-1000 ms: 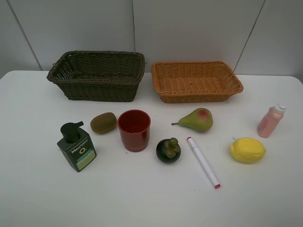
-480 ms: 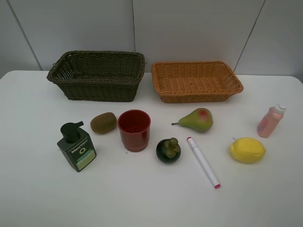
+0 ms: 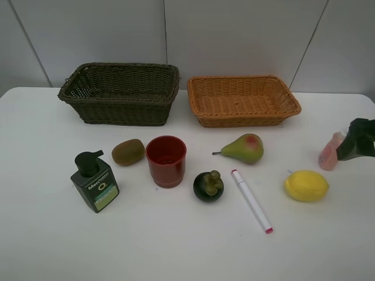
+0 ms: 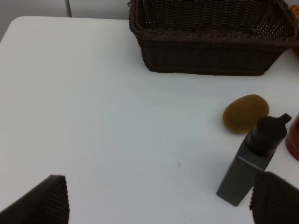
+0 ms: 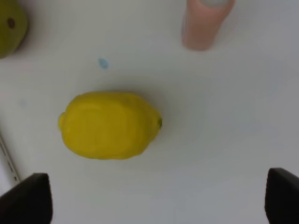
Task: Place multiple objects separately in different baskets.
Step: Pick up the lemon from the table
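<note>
On the white table lie a kiwi (image 3: 128, 151), red cup (image 3: 166, 161), dark green pump bottle (image 3: 95, 181), mangosteen (image 3: 208, 186), pear (image 3: 244, 148), marker (image 3: 252, 201) and lemon (image 3: 306, 185). My right gripper (image 3: 353, 143) pokes in at the right edge, partly covering the pink bottle (image 3: 329, 151). It stands open (image 5: 156, 200) above the lemon (image 5: 110, 125), with the pink bottle (image 5: 205, 23) beyond. My left gripper (image 4: 161, 205) is open over bare table beside the pump bottle (image 4: 254, 158) and kiwi (image 4: 245, 113). The dark basket (image 3: 120, 93) and tan basket (image 3: 243, 99) hold nothing.
Both baskets sit side by side at the back, against a grey panelled wall. The dark basket (image 4: 210, 42) fills the far part of the left wrist view. The pear (image 5: 10, 25) and marker (image 5: 6, 158) edge into the right wrist view.
My right gripper has come into the exterior view from the right edge and now overlaps the pink bottle. The objects have not moved.
</note>
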You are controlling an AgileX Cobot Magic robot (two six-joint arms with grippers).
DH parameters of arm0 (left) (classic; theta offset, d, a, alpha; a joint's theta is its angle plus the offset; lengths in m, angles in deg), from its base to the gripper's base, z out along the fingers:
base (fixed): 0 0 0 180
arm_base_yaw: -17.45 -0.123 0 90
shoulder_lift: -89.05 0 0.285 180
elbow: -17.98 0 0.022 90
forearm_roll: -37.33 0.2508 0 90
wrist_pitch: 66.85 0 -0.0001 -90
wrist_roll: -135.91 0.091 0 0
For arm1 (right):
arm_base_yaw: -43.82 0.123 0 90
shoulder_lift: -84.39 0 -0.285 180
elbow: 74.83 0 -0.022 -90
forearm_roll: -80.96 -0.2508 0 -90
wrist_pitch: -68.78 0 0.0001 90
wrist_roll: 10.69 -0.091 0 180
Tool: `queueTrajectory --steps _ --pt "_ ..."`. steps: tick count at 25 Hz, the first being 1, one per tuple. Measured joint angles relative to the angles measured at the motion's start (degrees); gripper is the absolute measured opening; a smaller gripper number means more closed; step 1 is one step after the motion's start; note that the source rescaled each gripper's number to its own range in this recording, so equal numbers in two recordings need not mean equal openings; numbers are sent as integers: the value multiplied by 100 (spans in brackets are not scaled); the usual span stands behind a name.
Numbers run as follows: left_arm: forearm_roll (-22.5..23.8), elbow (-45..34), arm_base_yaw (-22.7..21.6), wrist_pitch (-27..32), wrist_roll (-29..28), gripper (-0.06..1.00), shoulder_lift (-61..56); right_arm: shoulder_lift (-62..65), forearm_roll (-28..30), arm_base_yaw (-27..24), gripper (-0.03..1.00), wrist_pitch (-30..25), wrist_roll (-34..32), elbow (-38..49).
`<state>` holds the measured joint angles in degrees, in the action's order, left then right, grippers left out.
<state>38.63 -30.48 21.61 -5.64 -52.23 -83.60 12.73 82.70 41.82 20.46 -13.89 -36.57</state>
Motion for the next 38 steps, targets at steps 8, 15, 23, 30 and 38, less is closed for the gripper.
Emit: queueTrajectory --steps 8,15,23,30,38 --pt "0 0 0 0 0 100 0 -1060 -140 211 99 614 5 0" --pt "0 0 0 0 0 100 0 -1781 38 998 99 848 17 -4" --pt "0 0 0 0 0 100 0 -1971 1117 1578 99 855 271 -4" --pt "0 0 0 0 0 100 0 -1968 1397 1745 99 855 1881 -4" --pt "0 0 0 0 0 100 0 -1968 743 1745 99 878 4395 -4"
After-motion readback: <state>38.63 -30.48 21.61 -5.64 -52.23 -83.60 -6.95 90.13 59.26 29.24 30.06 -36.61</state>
